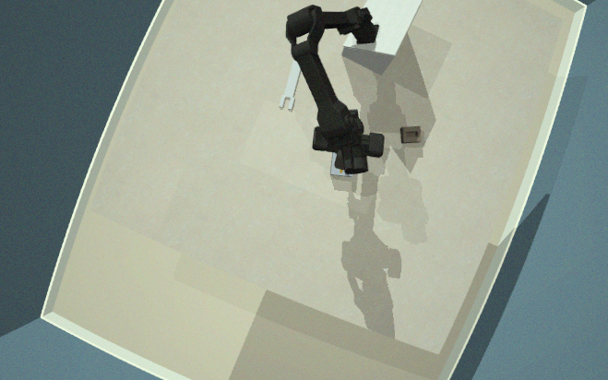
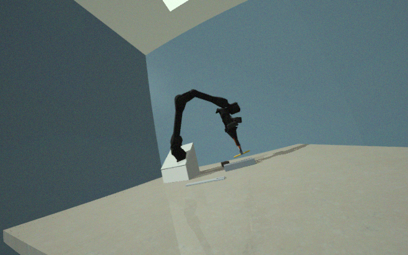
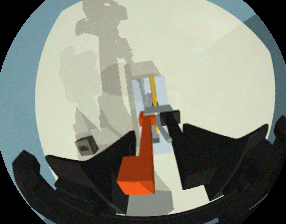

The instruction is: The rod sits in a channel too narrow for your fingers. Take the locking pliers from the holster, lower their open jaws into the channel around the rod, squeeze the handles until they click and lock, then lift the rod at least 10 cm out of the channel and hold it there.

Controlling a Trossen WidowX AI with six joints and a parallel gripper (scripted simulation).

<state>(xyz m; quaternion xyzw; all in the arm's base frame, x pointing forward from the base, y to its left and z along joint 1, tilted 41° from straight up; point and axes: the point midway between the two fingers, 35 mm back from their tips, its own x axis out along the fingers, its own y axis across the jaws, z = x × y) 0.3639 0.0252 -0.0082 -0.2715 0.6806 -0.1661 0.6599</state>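
- Above the block (image 1: 333, 166) (image 2: 239, 164) (image 3: 160, 88) hung the yellow rod (image 2: 246, 152) (image 3: 153, 91), clear of its channel.
- The pliers (image 2: 239, 145) (image 3: 159, 109) had the rod at their lower end.
- The gripper (image 2: 237, 142) (image 3: 159, 131) was about half open, its fingers closed on the pliers.
- Brown holster (image 1: 411, 135) (image 2: 225, 163) (image 3: 87, 146) — near the block, on the table (image 1: 202, 188) (image 2: 262, 205) (image 3: 214, 65).

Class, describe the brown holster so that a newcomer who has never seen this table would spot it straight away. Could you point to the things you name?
From the white block (image 1: 393, 28) (image 2: 175, 174) under the arm's base, look across the pale tabletop (image 1: 192, 155) (image 2: 262, 215). Near the grey channel block (image 2: 240, 164) stands a small brown holster (image 1: 404, 135) (image 2: 225, 163). Unlike the longer channel block, it is dark and compact, with a slot in its top.
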